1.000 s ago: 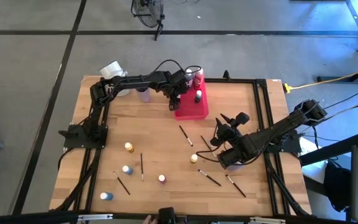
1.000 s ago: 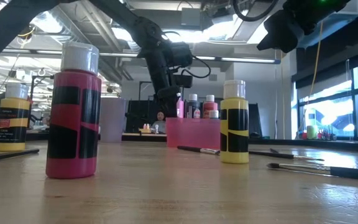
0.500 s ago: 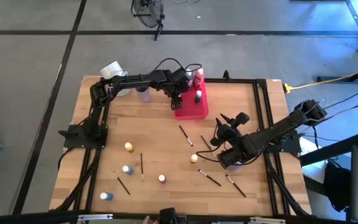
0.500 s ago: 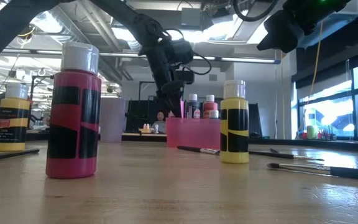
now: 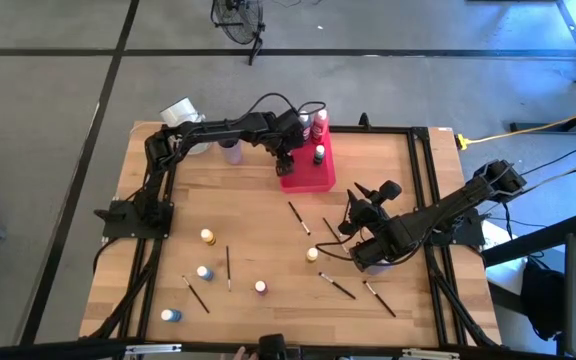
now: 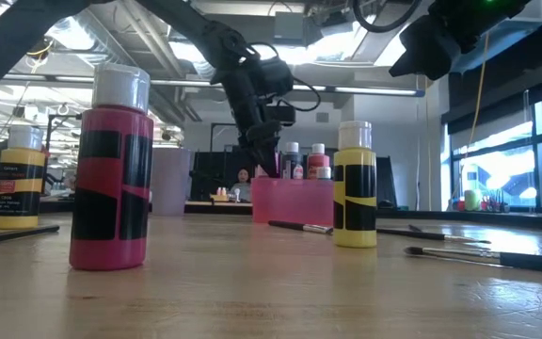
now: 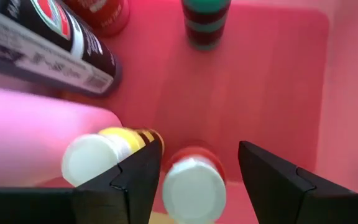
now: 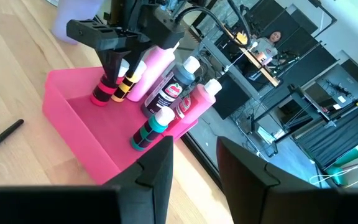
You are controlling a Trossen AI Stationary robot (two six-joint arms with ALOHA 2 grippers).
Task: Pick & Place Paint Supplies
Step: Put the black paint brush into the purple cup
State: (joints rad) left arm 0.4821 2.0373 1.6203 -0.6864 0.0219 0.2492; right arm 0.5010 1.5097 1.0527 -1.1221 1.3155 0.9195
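Table (image 5: 268,215): wooden top, both arms over it.
Tray (image 5: 308,172): pink-red, rectangular, far side of the table; holds several upright bottles.
Left gripper (image 5: 285,158): down inside the tray at its left end, jaws apart, a red bottle (image 7: 191,183) with a white cap between the fingers; can't tell if the pads touch it.
Right gripper (image 5: 353,212): hovers over the right half of the table, well apart from the tray, jaws apart, nothing between them.
Tray contents: yellow bottle (image 7: 98,152) just beside the red one; green bottle (image 8: 151,132) near the other end; tall pink bottle (image 8: 157,65) along the wall.
Lilac cup (image 5: 230,151): just left of the tray.
Loose bottles: pink one (image 6: 111,169) and yellow one (image 6: 355,185) on the near half; blue one (image 5: 203,272) to the left.
Paintbrushes: several flat on the table, one (image 5: 298,217) just short of the tray.
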